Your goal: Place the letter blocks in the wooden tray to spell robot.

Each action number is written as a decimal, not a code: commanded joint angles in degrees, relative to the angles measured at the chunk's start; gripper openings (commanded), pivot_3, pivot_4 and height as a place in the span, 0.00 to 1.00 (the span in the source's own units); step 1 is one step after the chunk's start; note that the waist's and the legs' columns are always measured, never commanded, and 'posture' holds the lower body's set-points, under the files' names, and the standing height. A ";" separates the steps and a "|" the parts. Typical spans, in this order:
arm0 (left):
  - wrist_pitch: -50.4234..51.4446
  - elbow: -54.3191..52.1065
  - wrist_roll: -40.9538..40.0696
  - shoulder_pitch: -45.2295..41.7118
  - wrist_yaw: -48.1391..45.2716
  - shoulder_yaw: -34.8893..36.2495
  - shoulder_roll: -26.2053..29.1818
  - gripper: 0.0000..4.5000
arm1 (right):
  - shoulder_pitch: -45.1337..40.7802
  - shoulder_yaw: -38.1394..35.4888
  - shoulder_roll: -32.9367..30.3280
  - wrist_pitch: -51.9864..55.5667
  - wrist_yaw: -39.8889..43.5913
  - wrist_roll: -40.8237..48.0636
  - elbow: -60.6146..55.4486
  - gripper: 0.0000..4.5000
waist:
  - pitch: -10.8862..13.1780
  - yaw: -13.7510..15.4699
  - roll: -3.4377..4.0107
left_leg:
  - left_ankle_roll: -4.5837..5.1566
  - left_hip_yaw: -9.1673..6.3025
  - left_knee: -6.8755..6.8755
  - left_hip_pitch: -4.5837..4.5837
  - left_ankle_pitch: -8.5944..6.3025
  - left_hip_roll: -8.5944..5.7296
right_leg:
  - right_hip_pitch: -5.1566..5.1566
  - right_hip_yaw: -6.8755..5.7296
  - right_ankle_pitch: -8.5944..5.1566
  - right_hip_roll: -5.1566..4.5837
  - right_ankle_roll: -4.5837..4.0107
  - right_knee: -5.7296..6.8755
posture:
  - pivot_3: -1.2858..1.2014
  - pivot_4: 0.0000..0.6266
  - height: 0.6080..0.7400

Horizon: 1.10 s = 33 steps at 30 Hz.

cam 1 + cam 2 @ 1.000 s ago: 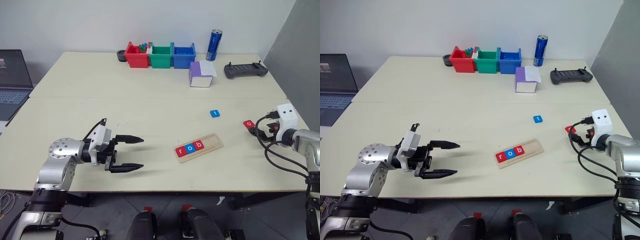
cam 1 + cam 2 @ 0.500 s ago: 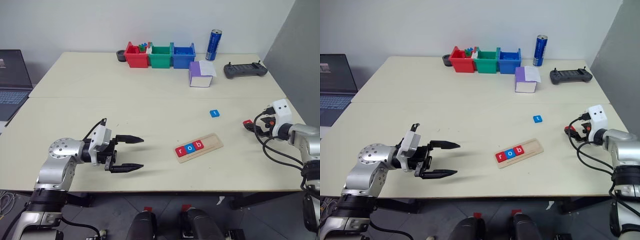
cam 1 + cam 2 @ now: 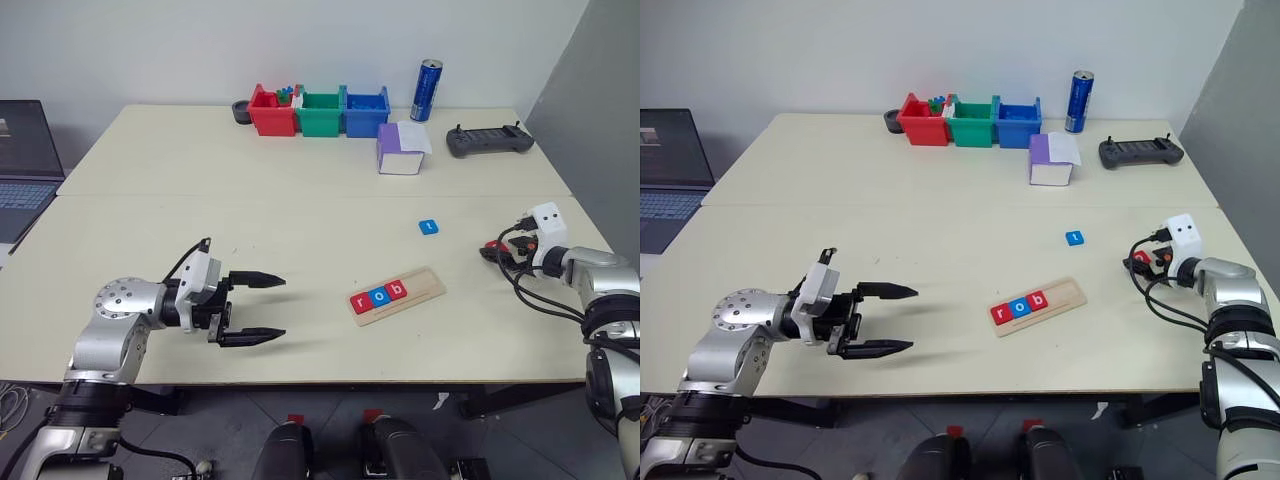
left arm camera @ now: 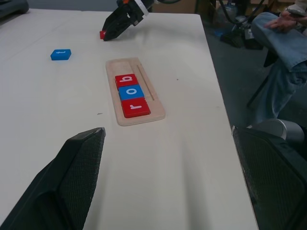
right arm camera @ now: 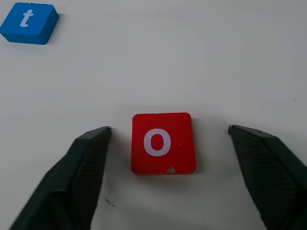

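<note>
My left gripper idle, jaws wide, far left of wooden tray holding r, o, b. Red o block sits squarely between my right gripper jaws, spread wide, not touching. Blue t block lies between.

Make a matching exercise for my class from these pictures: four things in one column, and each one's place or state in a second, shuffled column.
Column one:
1. red o block
2. blue t block
3. wooden tray
4. left claw

Column two:
A. holds the tiles r, o, b
B. open over bare table, holding nothing
C. lies flat on the table between the right claw's open fingers
D. lies alone on the table beyond the tray

Pairs: 1-C, 2-D, 3-A, 4-B
</note>
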 commanded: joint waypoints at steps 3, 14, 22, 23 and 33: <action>0.04 -1.94 -1.11 0.31 0.46 1.80 1.06 1.00 | 1.30 -0.70 0.29 1.16 1.15 0.43 -0.42 0.47 | 0.00 -0.04 0.00 | 0.00 0.00 -0.01 0.02 0.00 0.01 | 0.00 -0.01 0.00 0.01 0.00 0.01 | 0.52 0.24 1.00; -0.40 -0.74 -0.83 -0.71 -0.43 1.21 0.66 1.00 | 21.48 -7.58 5.15 28.25 -12.11 7.56 -54.17 0.32 | -0.01 0.22 0.03 | -0.01 -0.01 -0.05 -0.04 0.00 0.04 | -0.08 -0.01 0.00 0.00 0.00 0.05 | 0.52 0.24 1.00; -1.00 2.04 -0.16 -3.64 -1.36 -0.14 -0.43 1.00 | 37.16 -11.80 11.31 45.96 -22.21 10.39 -82.82 0.32 | -0.03 0.40 0.04 | 0.00 -0.06 -0.01 -0.06 -0.01 0.05 | -0.06 -0.06 0.02 -0.01 0.11 -0.04 | 0.52 0.24 1.00; -1.05 2.52 -0.02 -4.32 -1.60 -0.33 -0.44 1.00 | 37.50 -12.09 11.60 46.35 -22.87 10.41 -83.34 0.32 | -0.03 0.40 0.04 | 0.00 -0.06 0.00 -0.06 -0.01 0.04 | -0.06 -0.06 0.03 -0.01 0.13 -0.05 | 0.52 0.24 1.00; -0.58 3.00 0.41 -6.93 -1.85 -1.90 -1.64 1.00 | 36.59 -12.10 12.03 48.46 -25.11 11.78 -82.93 0.49 | -0.03 0.34 0.03 | 0.01 -0.07 -0.13 -0.10 -0.01 0.02 | -0.09 -0.07 0.01 0.02 0.12 -0.14 | 0.52 0.24 1.00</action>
